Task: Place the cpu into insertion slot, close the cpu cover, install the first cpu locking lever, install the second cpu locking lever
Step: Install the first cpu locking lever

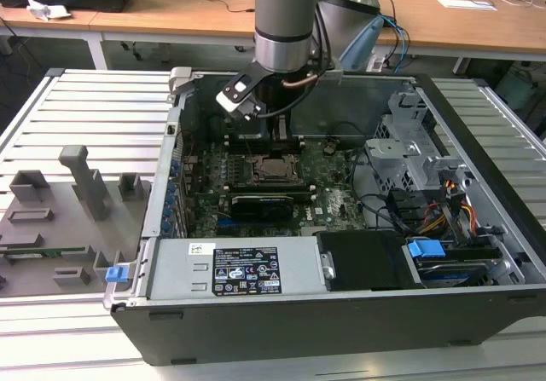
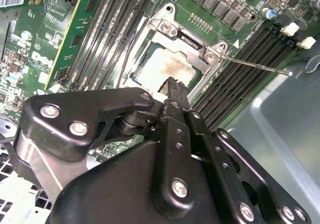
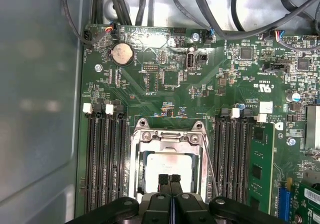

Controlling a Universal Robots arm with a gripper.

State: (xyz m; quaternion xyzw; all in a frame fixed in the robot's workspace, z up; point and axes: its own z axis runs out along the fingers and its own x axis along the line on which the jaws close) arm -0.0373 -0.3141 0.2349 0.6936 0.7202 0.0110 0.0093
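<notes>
The cpu (image 3: 167, 168), just one, is sitting in the insertion slot (image 3: 132, 174). The single cpu cover (image 3: 170, 143) lies flat over it, with the metal top showing through the cut-out. The gripper (image 3: 170, 180) hangs right over the chip with its fingers pressed together and nothing pinched; can't tell if it's touching. One thin locking lever (image 2: 255, 66) pokes out from a socket corner across the memory slots (image 3: 105, 159). Two banks of those hug the socket, one on each side, so it's tight in there. Everything sits inside one open computer case (image 1: 299, 330), whose grey wall runs close beside one bank.
</notes>
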